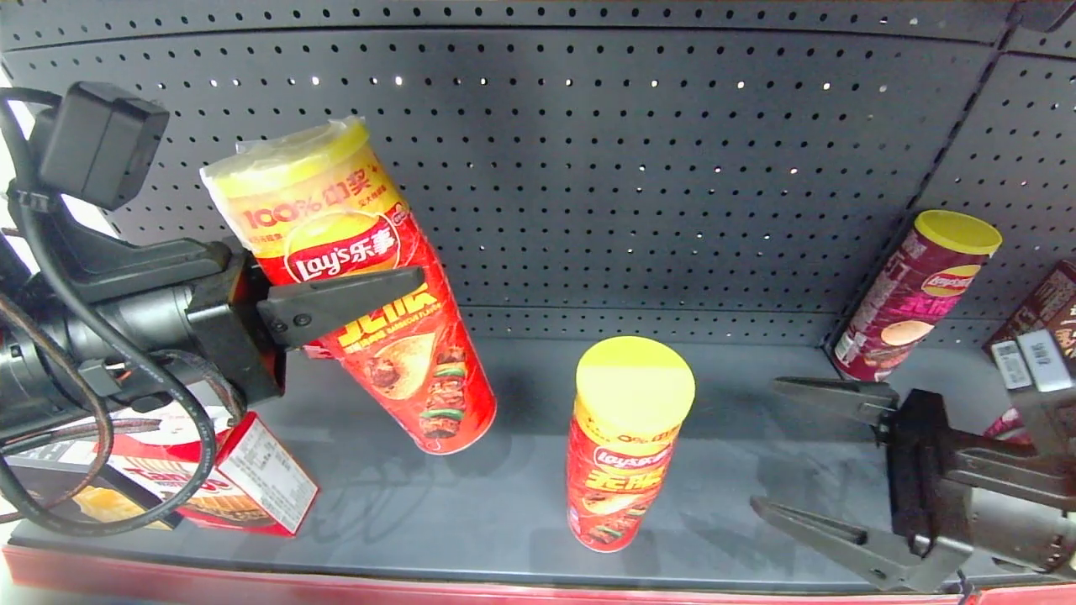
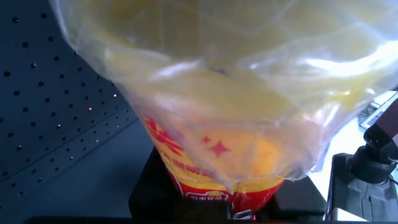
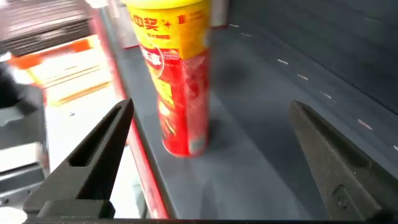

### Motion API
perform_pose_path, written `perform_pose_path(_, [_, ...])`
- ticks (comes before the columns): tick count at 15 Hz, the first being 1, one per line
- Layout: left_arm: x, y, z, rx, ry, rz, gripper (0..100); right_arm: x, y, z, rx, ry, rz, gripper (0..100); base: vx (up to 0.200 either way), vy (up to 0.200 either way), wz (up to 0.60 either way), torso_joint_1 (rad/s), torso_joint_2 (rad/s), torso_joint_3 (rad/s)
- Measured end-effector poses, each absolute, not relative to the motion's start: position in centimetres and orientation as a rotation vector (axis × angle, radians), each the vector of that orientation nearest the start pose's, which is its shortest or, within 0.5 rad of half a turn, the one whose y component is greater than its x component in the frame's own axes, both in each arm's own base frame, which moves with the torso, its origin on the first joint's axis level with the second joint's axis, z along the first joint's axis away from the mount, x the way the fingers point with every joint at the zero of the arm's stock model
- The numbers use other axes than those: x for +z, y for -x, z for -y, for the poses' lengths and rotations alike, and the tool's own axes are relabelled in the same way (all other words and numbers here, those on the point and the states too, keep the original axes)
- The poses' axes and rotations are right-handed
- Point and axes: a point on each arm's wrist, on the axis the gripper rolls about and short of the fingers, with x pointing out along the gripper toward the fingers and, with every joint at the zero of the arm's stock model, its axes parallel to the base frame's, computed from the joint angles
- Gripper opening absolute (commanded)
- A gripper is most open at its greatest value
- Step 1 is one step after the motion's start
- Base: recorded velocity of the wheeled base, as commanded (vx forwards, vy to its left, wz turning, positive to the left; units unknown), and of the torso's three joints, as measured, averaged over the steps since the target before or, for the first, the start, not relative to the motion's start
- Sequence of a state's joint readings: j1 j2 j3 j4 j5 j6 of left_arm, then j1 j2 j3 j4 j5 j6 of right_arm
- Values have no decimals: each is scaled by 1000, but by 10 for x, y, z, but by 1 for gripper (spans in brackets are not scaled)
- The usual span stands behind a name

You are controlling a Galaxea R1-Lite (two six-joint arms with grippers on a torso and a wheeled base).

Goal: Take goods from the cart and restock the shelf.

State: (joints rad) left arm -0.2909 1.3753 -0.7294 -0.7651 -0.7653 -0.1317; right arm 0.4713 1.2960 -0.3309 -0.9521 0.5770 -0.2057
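Observation:
My left gripper (image 1: 332,323) is shut on a red chip can (image 1: 361,294) with a yellow lid under clear wrap, held tilted above the left part of the grey shelf (image 1: 504,496). In the left wrist view the same held can (image 2: 217,124) sits close to the lens. A second red chip can (image 1: 624,445) stands upright on the shelf's middle, also seen as the standing can (image 3: 177,81). My right gripper (image 1: 799,449) is open, to the right of that can and apart from it; its fingers (image 3: 93,162) frame the can from a distance.
A purple chip can (image 1: 912,294) leans against the pegboard at the back right. Red boxes (image 1: 244,479) lie at the shelf's left front, under my left arm. More boxed goods (image 1: 1038,328) sit at the far right. Bare shelf lies between the two red cans.

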Motion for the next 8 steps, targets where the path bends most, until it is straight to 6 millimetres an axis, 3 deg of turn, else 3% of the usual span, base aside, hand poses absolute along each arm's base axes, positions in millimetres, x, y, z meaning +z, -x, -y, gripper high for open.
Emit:
perform_pose_path(4, [263, -208, 78, -1060, 86, 63, 0, 191, -111, -62, 779, 172, 43, 100, 0, 0, 0, 0, 0, 0])
perform_pose_path(8, [265, -208, 79, -1060, 81, 70, 0, 172, -58, -30, 553, 150, -6, 100, 0, 0, 0, 0, 0, 0])
